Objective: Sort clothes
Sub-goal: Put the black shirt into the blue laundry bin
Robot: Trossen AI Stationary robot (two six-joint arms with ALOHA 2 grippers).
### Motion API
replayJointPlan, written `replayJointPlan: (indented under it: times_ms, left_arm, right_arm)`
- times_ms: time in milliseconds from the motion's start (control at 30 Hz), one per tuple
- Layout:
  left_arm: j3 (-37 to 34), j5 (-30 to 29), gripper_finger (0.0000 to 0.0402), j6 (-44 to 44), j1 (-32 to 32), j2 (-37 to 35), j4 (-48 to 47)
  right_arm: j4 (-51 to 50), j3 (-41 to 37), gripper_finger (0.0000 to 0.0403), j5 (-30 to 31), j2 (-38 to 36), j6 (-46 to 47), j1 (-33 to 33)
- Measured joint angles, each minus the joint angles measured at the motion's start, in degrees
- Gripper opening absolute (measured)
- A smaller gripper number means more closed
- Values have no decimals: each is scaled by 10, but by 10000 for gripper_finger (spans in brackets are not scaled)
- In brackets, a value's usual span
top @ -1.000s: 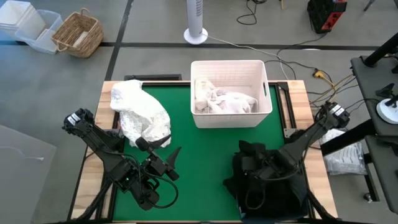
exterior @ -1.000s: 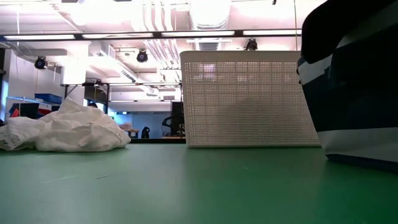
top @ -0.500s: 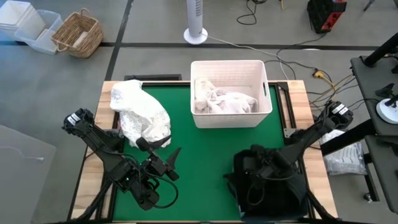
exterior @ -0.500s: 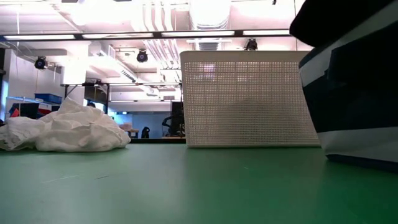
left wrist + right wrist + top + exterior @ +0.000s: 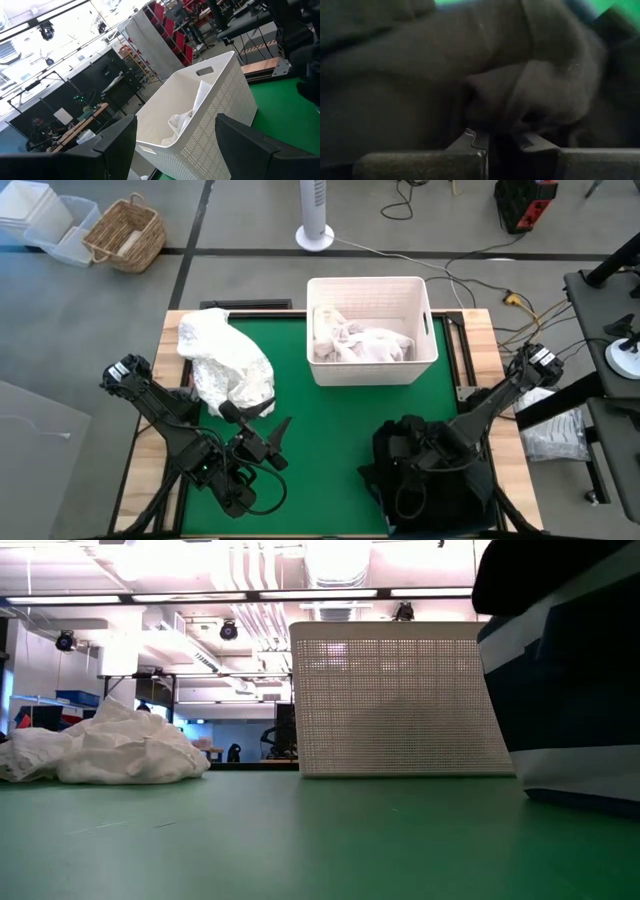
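Green felt covers the desk (image 5: 330, 415), which has pale wooden strips along its left and right edges and stands on a grey workshop floor. Dark, soft fabric garments (image 5: 400, 448) are heaped in a dark navy fabric bin with a pale band (image 5: 580, 690) at the desk's near right corner. The right gripper (image 5: 425, 452) is down in this heap; in the right wrist view its two dark fingers (image 5: 475, 142) are nearly closed and pinch a fold of the dark cloth (image 5: 520, 85).

A crumpled white fabric garment (image 5: 225, 360) lies loose on the felt near the desk's far left corner, reaching toward the left edge. More white garments (image 5: 360, 342) lie inside a white rigid plastic bin with perforated walls (image 5: 368, 288), which stands at the middle of the desk's far edge. From the low view this bin (image 5: 400, 700) sits between the white heap (image 5: 105, 750) and the navy bin, apart from both.

The left gripper (image 5: 275, 442) waits above the near left part of the desk, just beside the near end of the white garment. Its fingers (image 5: 120, 145) are spread wide with nothing between them, and it faces the white bin (image 5: 200, 120).

Beyond the desk, on the floor, are a woven wicker basket (image 5: 125, 235) and a white round-based stand (image 5: 315, 220).
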Motion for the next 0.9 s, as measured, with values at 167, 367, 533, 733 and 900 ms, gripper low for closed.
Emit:
replayJointPlan:
  times_ms: [167,367,533,733,900]
  left_arm:
    - [0,0,245,0,0,0,0]
    - [0,0,245,0,0,0,0]
    - [0,0,245,0,0,0,0]
    - [0,0,245,0,0,0,-1]
    - [0,0,245,0,0,0,-1]
  right_arm:
    - [-72,77,15,7,2,-1,0]
    - [-180,149,15,-24,2,16,0]
    - [-252,183,15,-48,1,67,0]
    - [-320,198,48,-97,0,137,5]
    - [-337,200,123,-113,-1,167,22]
